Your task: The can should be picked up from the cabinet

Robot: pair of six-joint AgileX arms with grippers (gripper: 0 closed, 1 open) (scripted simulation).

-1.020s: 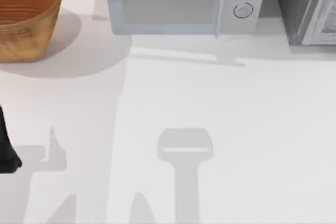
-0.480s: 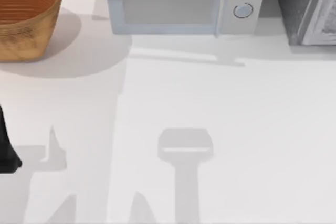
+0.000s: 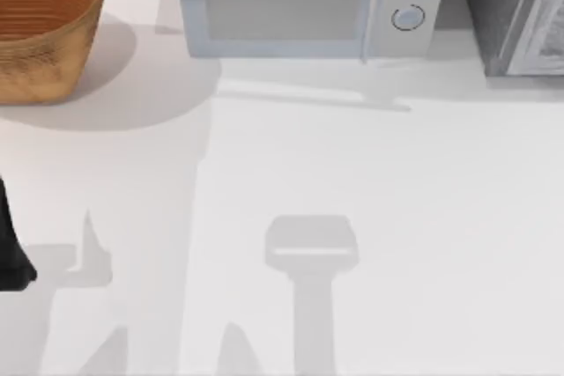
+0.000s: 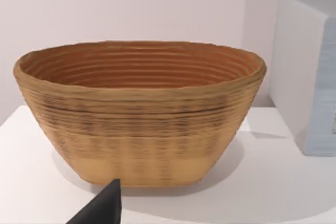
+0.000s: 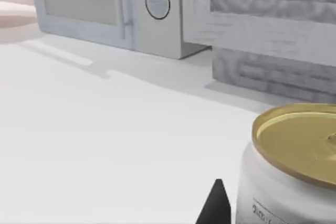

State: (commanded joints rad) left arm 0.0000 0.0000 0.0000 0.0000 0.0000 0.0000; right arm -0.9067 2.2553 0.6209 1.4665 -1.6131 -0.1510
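Note:
The can (image 5: 286,182) has a white body and a gold lid and stands upright, very close in the right wrist view. A dark part of my right gripper (image 5: 216,205) shows right beside it; whether it touches the can I cannot tell, and the can's base is hidden. Behind the can rises the grey speckled cabinet (image 5: 273,72), which sits at the table's far right corner (image 3: 520,15). My left arm (image 3: 11,253) is parked at the left edge, and a dark piece of my left gripper (image 4: 105,208) faces the basket.
A woven brown basket (image 3: 40,28) stands at the far left and looks empty (image 4: 139,114). A pale microwave (image 3: 304,6) with its door shut sits at the back middle, also seen beside the cabinet (image 5: 105,9). White tabletop (image 3: 352,200) spreads in front.

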